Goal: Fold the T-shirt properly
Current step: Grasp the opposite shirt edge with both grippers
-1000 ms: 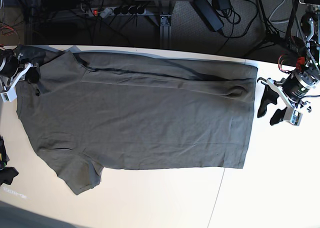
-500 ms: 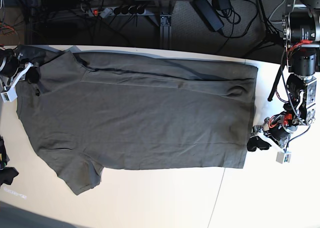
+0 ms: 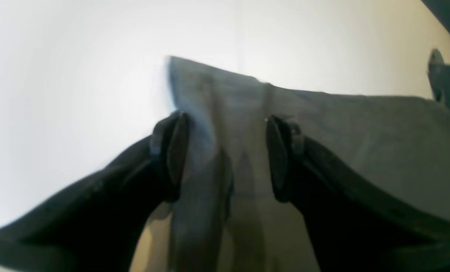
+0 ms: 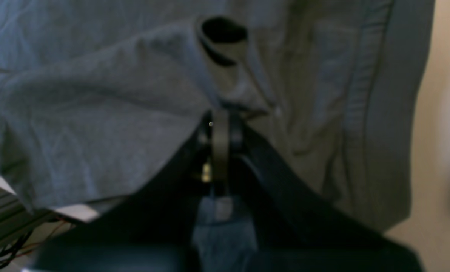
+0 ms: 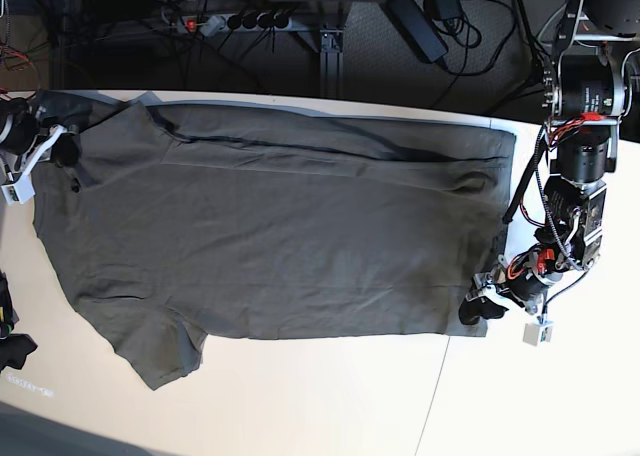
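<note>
The dark olive-grey T-shirt [image 5: 280, 226] lies on the white table with its far side and far sleeve folded in over the body, neck end at the left and hem at the right. My left gripper [image 5: 478, 311] is down at the hem's near right corner. In the left wrist view it [image 3: 225, 151] is open, its fingers [image 3: 172, 151] straddling the edge of the T-shirt [image 3: 323, 124]. My right gripper [image 5: 62, 146] sits at the far left shoulder. In the right wrist view it [image 4: 220, 128] is shut on a fold of the T-shirt [image 4: 96, 113] beside the neck opening.
A seam in the tabletop [image 5: 438, 386] runs from the shirt's near right corner toward the front edge. A power strip [image 5: 230, 21] and cables lie on the dark floor behind the table. A black object [image 5: 10, 346] sits at the left edge.
My left arm has swung from beside the far right part of the hem down to its near right corner, with the jaws open wider. The right gripper has stayed put.
</note>
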Tool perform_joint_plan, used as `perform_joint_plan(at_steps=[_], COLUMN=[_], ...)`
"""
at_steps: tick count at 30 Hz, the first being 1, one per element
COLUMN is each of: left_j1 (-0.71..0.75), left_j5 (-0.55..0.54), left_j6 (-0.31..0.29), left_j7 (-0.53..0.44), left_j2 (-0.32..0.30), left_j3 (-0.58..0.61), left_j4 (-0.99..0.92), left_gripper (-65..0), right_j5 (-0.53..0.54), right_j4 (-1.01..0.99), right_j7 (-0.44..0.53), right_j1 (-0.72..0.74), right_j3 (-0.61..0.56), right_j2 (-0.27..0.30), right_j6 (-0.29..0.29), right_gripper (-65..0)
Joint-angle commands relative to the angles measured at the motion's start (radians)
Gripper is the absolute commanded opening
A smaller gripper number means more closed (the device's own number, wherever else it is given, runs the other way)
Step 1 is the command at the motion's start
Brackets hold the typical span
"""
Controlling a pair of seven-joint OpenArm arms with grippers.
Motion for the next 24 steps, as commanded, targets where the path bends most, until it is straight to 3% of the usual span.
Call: perform_joint_plan(at_steps=[1,5,7,10,12,19,24], left_j1=[-0.008,-0.008,-0.008,-0.008,-0.008,-0.007,-0.007], left_j5=[0.047,0.094,0.117,0.114,0.114,0.115,0.115], left_j6=[0.034,0.033,0.020,-0.076,-0.113,-0.113,-0.140], left_j7=[0.049,0.037,0.037,0.037,0.038,0.042,0.044], left_j2=[0.000,0.003,0.002,0.003,0.003,0.003,0.003], left_j3=[0.006,0.006,0.006,0.006,0.006,0.006,0.006], left_j4=[0.000,0.000,0.000,0.000,0.000,0.000,0.000], left_gripper=[-27.6,-30.7,-44.6,-65.0,-65.0,-65.0,-65.0], right_j5=[-0.058,-0.052,-0.042,-0.038,-0.027,-0.003,-0.004], right_j4=[-0.008,-0.007,-0.005,0.021,0.052,0.196,0.210], right_j7=[-0.074,-0.074,-0.074,-0.075,-0.080,-0.086,-0.086], right_j1=[-0.012,-0.012,-0.011,-0.010,-0.010,-0.005,0.138], right_j3=[-0.004,-0.004,-0.004,0.002,0.018,0.190,0.281], right_j2=[0.011,0.011,0.011,0.011,0.011,0.011,0.012], right_j6=[0.066,0.066,0.066,0.066,0.066,0.066,0.063], right_gripper=[-65.0,-65.0,-65.0,-65.0,-65.0,-65.0,-65.0])
